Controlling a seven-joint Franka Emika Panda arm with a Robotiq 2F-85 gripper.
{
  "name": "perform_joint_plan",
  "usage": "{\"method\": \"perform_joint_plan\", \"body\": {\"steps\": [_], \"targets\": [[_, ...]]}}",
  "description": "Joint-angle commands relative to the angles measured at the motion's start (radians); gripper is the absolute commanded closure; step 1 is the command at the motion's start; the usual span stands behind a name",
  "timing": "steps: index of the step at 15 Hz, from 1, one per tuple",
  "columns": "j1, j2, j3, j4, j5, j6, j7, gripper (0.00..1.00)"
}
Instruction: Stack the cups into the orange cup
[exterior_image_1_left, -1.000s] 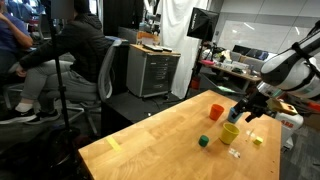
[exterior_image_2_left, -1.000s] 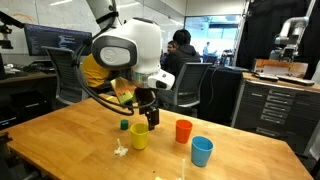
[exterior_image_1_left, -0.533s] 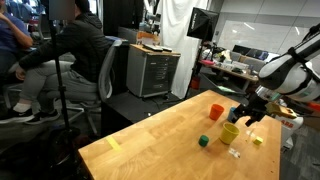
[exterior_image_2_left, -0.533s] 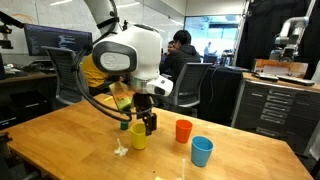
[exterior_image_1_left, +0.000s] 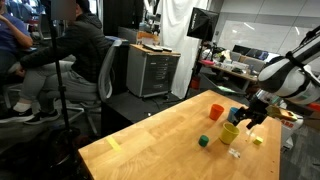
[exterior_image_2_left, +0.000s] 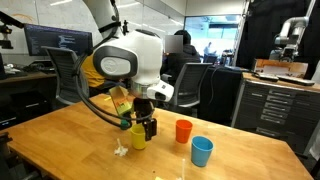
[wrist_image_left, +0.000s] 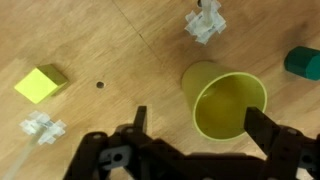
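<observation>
Status: nothing is stacked yet. All three cups stand upright and separate on the surface (exterior_image_2_left: 60, 140).

- Orange cup (exterior_image_2_left: 183, 130): stands alone near the middle of the surface. Nothing shows above its rim. It is untouched.
- Blue cup (exterior_image_2_left: 202, 151): just beside the orange cup, on the near side in that exterior view. It is also untouched, and I can also make it out in the opposite exterior view.
- Yellow cup (wrist_image_left: 228, 102): near the orange cup on its other side, and empty. The wrist view looks straight down into it.

Tool (exterior_image_2_left: 146, 128): the jaws are spread wide and grip nothing. In both exterior views it hangs low, right at the yellow cup. In the wrist view the cup is off-centre in the gap, close to one finger. I cannot tell whether the fingers have reached the level of the cup wall.

A dark green block (wrist_image_left: 303, 62) lies just beside the yellow cup, outside the gap.

Judgement: this is the approach for the first pick. What remains is to grasp the yellow cup, carry it into the orange cup, then do the same with the blue cup.
</observation>
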Motion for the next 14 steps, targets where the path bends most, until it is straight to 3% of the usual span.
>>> {"method": "perform_joint_plan", "body": {"steps": [1,7,8,12,13,14], "targets": [[-0.029,0.027,0.018,0.041,0.010,-0.021,-0.036,0.00],[-0.033,0.084,0.024,0.084,0.005,-0.028,-0.057,0.00],[-0.098,0.088,0.084,0.083,-0.073,-0.011,-0.006,0.00],[-0.162,0.121,0.145,0.103,-0.149,-0.013,0.011,0.01],[-0.178,0.125,0.161,0.107,-0.159,-0.013,0.011,0.26],[-0.187,0.129,0.171,0.110,-0.170,-0.013,0.014,0.26]]}}
